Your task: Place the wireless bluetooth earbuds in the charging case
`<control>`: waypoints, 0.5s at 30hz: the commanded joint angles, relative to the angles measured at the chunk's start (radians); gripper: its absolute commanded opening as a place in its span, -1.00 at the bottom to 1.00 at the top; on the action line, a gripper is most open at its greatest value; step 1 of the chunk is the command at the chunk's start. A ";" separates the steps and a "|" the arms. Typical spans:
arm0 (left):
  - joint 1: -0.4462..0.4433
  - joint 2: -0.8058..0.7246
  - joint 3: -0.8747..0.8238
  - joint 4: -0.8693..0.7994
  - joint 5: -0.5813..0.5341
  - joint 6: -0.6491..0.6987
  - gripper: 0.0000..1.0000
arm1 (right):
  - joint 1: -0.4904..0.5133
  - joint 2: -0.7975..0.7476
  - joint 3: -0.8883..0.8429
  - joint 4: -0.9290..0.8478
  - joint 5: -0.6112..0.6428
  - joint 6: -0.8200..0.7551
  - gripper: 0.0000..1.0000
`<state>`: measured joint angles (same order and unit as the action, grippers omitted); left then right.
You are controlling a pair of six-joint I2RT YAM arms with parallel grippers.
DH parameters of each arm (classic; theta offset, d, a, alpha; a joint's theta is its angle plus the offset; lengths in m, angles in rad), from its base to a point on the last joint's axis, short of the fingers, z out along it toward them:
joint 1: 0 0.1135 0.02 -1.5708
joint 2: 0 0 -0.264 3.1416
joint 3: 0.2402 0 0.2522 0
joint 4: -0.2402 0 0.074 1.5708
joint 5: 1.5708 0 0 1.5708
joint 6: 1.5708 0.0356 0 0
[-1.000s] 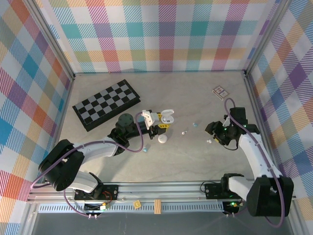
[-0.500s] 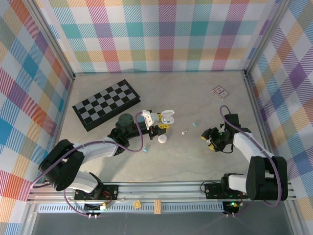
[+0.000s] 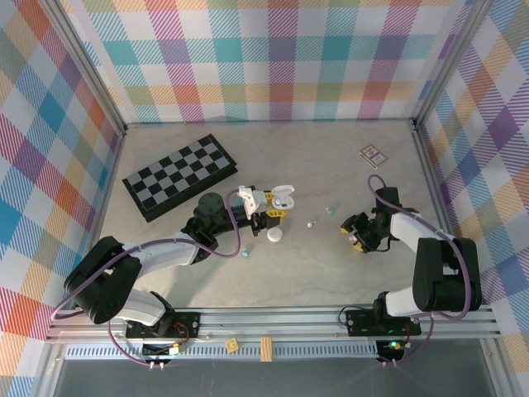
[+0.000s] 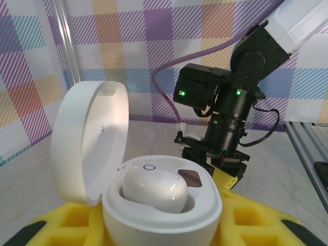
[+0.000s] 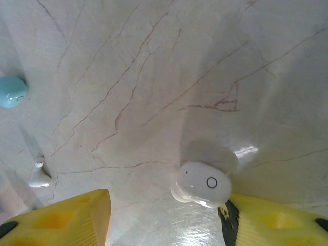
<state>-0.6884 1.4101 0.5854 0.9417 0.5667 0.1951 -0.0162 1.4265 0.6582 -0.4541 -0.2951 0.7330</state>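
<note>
My left gripper [image 3: 272, 212] is shut on the white charging case [image 4: 163, 209], whose lid [image 4: 89, 141] stands open. One white earbud [image 4: 152, 187] lies in a well of the case. In the top view the case [image 3: 283, 197] is held above the table centre. My right gripper [image 5: 169, 221] is open, low over the table, its yellow fingers [image 5: 64, 219] on either side of a loose white earbud [image 5: 202, 184]. That bud rests against the right-hand finger. In the top view the right gripper [image 3: 351, 231] is to the right of centre.
A pale blue earbud [image 5: 11, 91] and a small white one [image 5: 39, 177] lie to the left of the right gripper. A closed white case [image 3: 274, 235], a blue bit [image 3: 247, 251], a chessboard [image 3: 180, 175] and a small card [image 3: 372, 153] lie on the table.
The right arm has swung in and its gripper has come down around the white earbud, opening slightly. The left arm and the case have not moved.
</note>
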 commanded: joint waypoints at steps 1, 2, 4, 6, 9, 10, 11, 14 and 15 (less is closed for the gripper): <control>0.006 -0.036 -0.012 0.015 0.018 0.005 -0.33 | -0.016 0.049 0.058 0.069 0.089 -0.054 0.18; 0.006 -0.040 -0.013 0.008 0.017 0.008 -0.33 | -0.014 0.056 0.071 0.060 0.105 -0.062 0.18; 0.006 -0.046 -0.017 0.002 0.011 0.013 -0.33 | -0.015 0.063 0.092 0.048 0.129 -0.077 0.18; 0.006 -0.047 -0.018 0.000 0.009 0.014 -0.33 | -0.016 0.073 0.116 0.041 0.142 -0.090 0.18; 0.007 -0.043 -0.018 -0.002 0.010 0.017 -0.33 | -0.017 0.095 0.149 0.024 0.154 -0.113 0.17; 0.007 -0.044 -0.017 -0.003 0.009 0.016 -0.33 | -0.017 0.101 0.158 0.021 0.155 -0.119 0.17; 0.007 -0.045 -0.016 -0.006 0.007 0.017 -0.33 | -0.017 0.106 0.166 0.020 0.157 -0.125 0.16; 0.007 -0.046 -0.015 -0.014 0.006 0.020 -0.33 | -0.017 0.114 0.188 -0.001 0.155 -0.153 0.16; 0.007 -0.048 -0.015 -0.016 0.006 0.020 -0.33 | -0.016 0.113 0.194 -0.014 0.160 -0.167 0.16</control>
<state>-0.6884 1.3899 0.5781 0.9180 0.5659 0.1997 -0.0280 1.5288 0.8207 -0.4500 -0.1635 0.6228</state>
